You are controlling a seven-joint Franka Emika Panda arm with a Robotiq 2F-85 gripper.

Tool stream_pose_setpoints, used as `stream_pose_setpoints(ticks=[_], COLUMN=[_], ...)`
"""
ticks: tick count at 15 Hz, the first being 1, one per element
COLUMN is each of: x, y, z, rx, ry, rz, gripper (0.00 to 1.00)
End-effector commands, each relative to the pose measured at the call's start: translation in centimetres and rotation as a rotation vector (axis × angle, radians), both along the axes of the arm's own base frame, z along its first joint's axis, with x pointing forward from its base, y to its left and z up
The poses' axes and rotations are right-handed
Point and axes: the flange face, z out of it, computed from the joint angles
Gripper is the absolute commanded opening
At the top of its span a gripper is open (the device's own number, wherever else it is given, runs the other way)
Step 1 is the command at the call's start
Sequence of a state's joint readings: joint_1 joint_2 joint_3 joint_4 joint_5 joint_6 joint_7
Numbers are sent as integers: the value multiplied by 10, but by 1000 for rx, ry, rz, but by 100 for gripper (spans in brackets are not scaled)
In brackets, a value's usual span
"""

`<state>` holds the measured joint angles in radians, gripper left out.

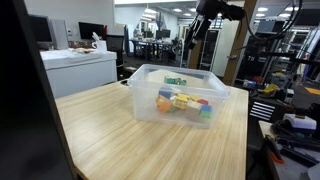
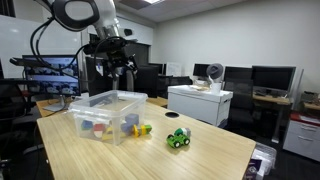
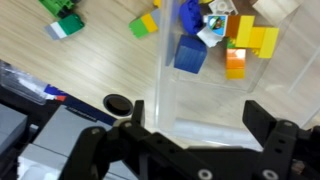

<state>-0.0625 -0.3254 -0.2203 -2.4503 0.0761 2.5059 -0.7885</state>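
A clear plastic bin stands on the wooden table and holds several coloured blocks. It shows in both exterior views, its side wall here. My gripper hangs high above the bin's far side, also seen here. In the wrist view the gripper is open and empty, looking down over the bin's wall. Inside the bin lie a blue block, yellow blocks and an orange one.
A green toy car and a yellow-green block lie on the table outside the bin; they also show in the wrist view as car and block. A black round cap sits near the table edge. Desks and monitors stand around.
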Motion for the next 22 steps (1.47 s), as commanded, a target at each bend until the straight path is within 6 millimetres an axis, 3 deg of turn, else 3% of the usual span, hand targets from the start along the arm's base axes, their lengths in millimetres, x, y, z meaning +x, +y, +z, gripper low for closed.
stream_pose_setpoints(ticks=[1, 4, 6, 9, 10, 13, 17, 19, 22], x=[16, 17, 16, 20, 24, 37, 52, 58, 68], y=[-68, -140, -176, -211, -222, -242, -262, -263, -250], z=[16, 21, 14, -20, -40, -84, -125, -138, -151], rx=[21, 13, 12, 46, 58, 61, 63, 90, 121], ry=[-85, -146, -170, -153, -115, -35, 34, 62, 93], rz=[-185, -357, -468, -614, -656, -746, -829, -834, -780], gripper=[100, 100, 100, 100, 100, 100, 100, 100, 100])
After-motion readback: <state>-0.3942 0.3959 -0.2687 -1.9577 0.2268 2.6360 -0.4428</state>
